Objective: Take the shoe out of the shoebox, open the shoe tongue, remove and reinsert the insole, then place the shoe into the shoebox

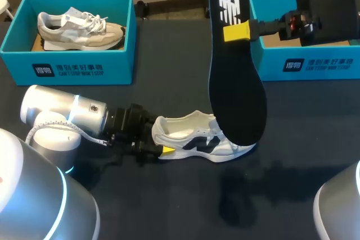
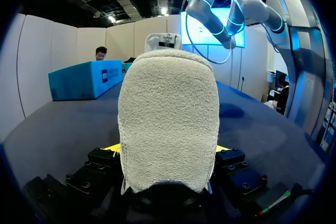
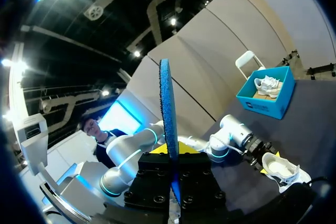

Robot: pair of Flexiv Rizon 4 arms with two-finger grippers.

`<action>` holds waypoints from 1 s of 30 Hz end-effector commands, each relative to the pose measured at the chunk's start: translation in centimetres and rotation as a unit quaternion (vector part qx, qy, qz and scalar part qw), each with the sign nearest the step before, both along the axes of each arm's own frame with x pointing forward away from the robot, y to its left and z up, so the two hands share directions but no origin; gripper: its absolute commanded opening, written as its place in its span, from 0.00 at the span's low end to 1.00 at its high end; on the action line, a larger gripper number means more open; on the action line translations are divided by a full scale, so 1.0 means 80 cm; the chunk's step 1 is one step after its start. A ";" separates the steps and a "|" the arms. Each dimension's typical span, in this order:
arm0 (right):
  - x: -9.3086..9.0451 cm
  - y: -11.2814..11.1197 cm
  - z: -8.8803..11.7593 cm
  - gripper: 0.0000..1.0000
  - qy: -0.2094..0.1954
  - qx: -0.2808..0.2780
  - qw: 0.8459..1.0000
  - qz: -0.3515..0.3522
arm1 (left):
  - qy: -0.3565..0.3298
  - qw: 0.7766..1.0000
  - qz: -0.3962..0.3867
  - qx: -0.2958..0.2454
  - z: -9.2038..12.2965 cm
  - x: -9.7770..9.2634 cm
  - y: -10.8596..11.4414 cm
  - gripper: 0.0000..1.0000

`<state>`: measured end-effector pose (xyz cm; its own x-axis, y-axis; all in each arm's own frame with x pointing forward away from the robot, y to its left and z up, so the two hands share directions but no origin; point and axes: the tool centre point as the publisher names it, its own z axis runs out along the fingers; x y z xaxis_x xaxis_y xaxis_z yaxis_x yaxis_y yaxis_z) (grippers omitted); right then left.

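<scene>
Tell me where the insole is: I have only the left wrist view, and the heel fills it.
Observer: Out of the shoe. The right gripper is shut on the insole near its upper end, holding it upright.
Operator: Is its lower end in the shoe yet?
Observer: Its wide end hangs in front of the shoe's toe in the head view; I cannot tell whether it touches.
Operator: And the shoe itself?
Observer: It stands on its sole on the table, toe towards the robot's right, heel in the left gripper.
</scene>
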<state>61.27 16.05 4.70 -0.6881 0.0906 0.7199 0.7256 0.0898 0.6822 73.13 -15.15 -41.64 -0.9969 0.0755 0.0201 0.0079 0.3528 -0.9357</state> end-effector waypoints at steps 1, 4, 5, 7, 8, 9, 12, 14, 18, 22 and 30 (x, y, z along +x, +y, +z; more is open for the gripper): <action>0.001 0.003 0.000 0.00 0.001 -0.001 1.000 -0.001 | 0.001 1.000 -0.010 0.017 0.006 -0.001 0.007 1.00; 0.001 0.003 0.000 0.00 0.001 -0.001 1.000 -0.001 | -0.002 0.999 -0.016 0.041 0.009 -0.001 0.012 1.00; 0.001 0.003 0.000 0.00 0.001 -0.001 1.000 -0.001 | -0.004 0.999 -0.015 0.049 0.010 -0.001 0.013 1.00; 0.001 0.003 0.000 0.00 0.001 -0.001 1.000 -0.001 | -0.002 0.998 -0.015 0.065 0.011 0.000 0.017 1.00; 0.001 0.003 0.000 0.00 0.001 -0.001 1.000 -0.001 | -0.003 0.997 -0.012 0.070 0.012 0.001 0.018 1.00; 0.001 0.003 0.000 0.00 0.001 -0.001 1.000 -0.001 | -0.002 0.997 -0.012 0.078 0.014 0.002 0.021 1.00; 0.001 0.003 0.000 0.00 0.001 -0.001 1.000 -0.001 | -0.006 0.995 -0.006 0.102 0.018 0.004 0.027 1.00; 0.001 0.003 0.000 0.00 0.001 -0.001 1.000 -0.001 | -0.006 0.993 -0.004 0.120 0.020 0.005 0.032 1.00; 0.001 0.003 0.000 0.00 0.001 -0.001 1.000 -0.001 | -0.007 0.987 -0.011 0.159 0.024 0.006 0.038 1.00; 0.001 0.003 0.000 0.00 0.001 -0.001 1.000 -0.001 | -0.007 0.987 -0.011 0.159 0.024 0.006 0.038 1.00; 0.001 0.003 0.000 0.00 0.001 -0.001 1.000 -0.001 | -0.007 0.987 -0.011 0.159 0.024 0.006 0.038 1.00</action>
